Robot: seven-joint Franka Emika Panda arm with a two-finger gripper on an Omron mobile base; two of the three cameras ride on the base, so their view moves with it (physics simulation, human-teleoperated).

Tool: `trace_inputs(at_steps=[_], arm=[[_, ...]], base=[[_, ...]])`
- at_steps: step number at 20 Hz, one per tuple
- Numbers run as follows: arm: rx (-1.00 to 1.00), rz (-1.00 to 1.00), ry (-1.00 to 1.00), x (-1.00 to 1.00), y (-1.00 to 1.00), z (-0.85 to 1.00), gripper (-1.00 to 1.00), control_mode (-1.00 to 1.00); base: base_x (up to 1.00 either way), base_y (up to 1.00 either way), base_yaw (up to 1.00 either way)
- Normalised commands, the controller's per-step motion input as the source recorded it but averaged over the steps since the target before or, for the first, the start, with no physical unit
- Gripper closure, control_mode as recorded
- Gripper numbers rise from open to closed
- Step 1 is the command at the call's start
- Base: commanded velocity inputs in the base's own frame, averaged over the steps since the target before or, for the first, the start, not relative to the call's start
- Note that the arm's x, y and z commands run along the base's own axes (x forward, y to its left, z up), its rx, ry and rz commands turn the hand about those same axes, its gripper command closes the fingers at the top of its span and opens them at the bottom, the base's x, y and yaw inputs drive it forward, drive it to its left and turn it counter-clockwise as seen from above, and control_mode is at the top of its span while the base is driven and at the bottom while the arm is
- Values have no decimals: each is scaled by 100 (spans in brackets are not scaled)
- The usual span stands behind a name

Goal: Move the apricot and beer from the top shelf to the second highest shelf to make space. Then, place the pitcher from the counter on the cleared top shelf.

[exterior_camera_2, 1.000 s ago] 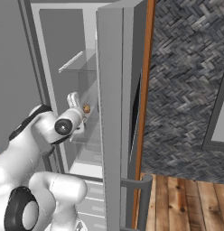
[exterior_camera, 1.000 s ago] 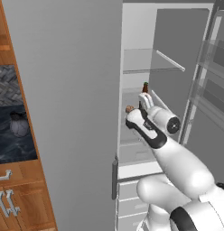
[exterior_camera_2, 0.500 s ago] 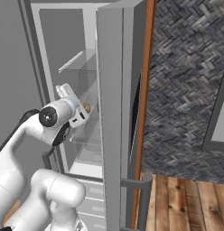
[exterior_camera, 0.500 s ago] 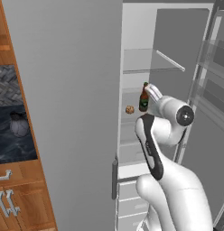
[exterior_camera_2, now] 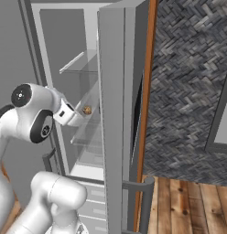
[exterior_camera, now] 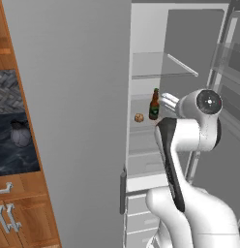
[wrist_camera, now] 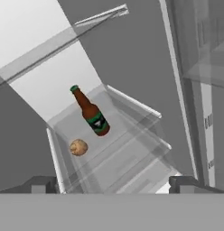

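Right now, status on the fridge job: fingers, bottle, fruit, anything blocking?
Fingers open, empty, short of the shelf. Beer upright, apricot beside it, apart. Nothing between hand and either.

Brown beer [wrist_camera: 91,113] with seemingly green label; tan apricot [wrist_camera: 78,147].

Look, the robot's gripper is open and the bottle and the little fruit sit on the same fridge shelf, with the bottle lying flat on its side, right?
Not quite. The beer stands upright beside the apricot, as the left base view shows.
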Motion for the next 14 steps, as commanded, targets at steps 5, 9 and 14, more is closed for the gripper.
trace_inputs(at_steps=[5, 9, 14], arm=[[-12, 13, 14, -75, 35, -51, -100, -100], [-3, 20, 12, -69, 9, -17, -100, -100], [0, 23, 2, -55, -10, 0, -100, -100]], base=[[0, 0, 0], [0, 0, 0], [0, 0, 0]])
